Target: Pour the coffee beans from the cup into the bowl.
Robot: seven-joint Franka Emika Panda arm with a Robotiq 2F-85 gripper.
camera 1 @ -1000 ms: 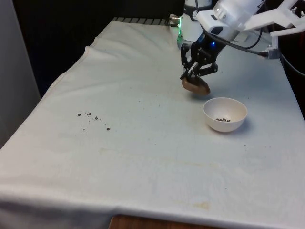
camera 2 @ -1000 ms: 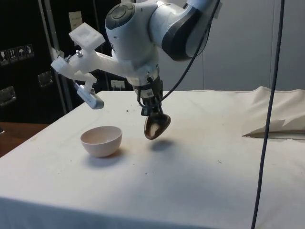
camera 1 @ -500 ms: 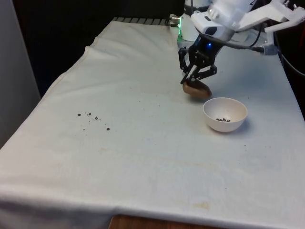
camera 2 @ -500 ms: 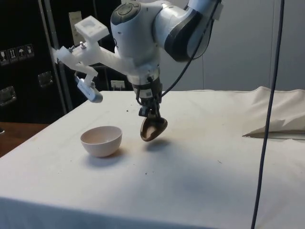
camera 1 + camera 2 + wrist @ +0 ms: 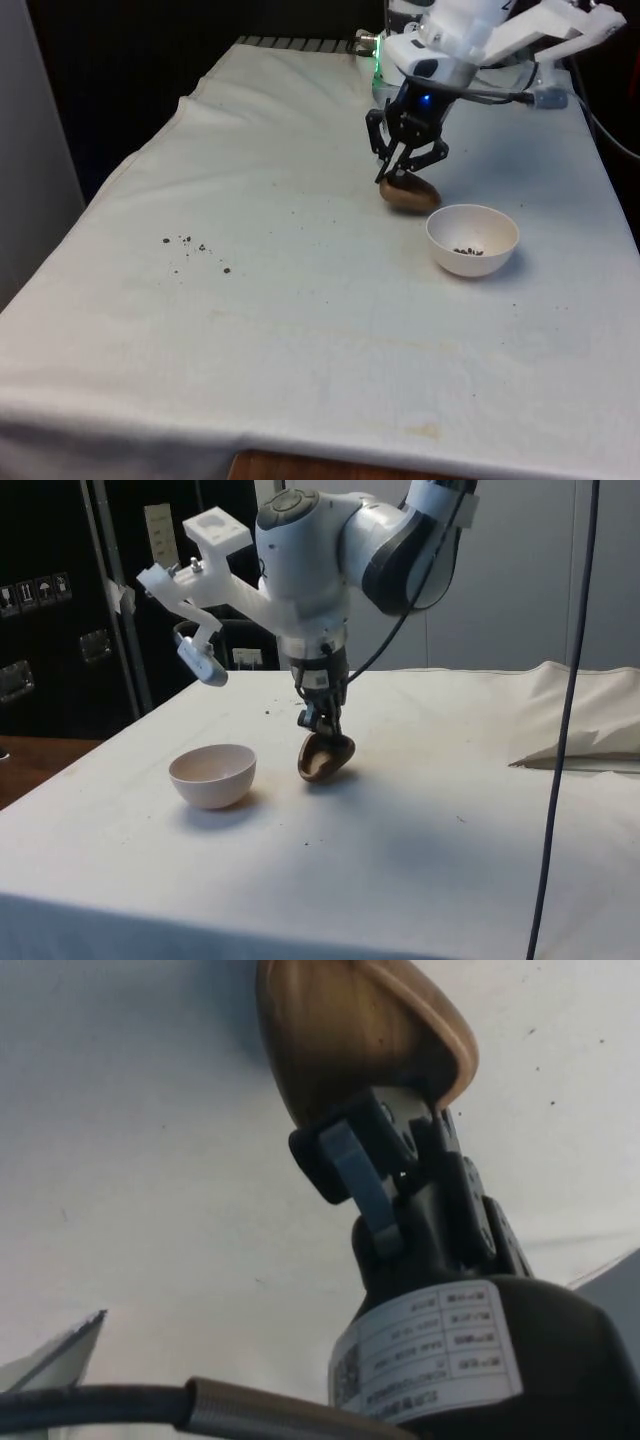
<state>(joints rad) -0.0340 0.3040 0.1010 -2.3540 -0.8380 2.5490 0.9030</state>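
Brown and wooden, the small rounded cup (image 5: pixel 409 194) hangs tipped on its side in the black two-finger gripper (image 5: pixel 404 172), whose fingers (image 5: pixel 352 1170) are clamped on its rim. In the side view the cup (image 5: pixel 324 757) sits low over the white cloth-covered table (image 5: pixel 420 810), just beside the white round bowl (image 5: pixel 212 774) but not touching it. A few dark coffee beans (image 5: pixel 468 251) lie in the bowl (image 5: pixel 472 239). More scattered dark beans (image 5: pixel 195 250) lie on the cloth toward the front view's left, well apart from it.
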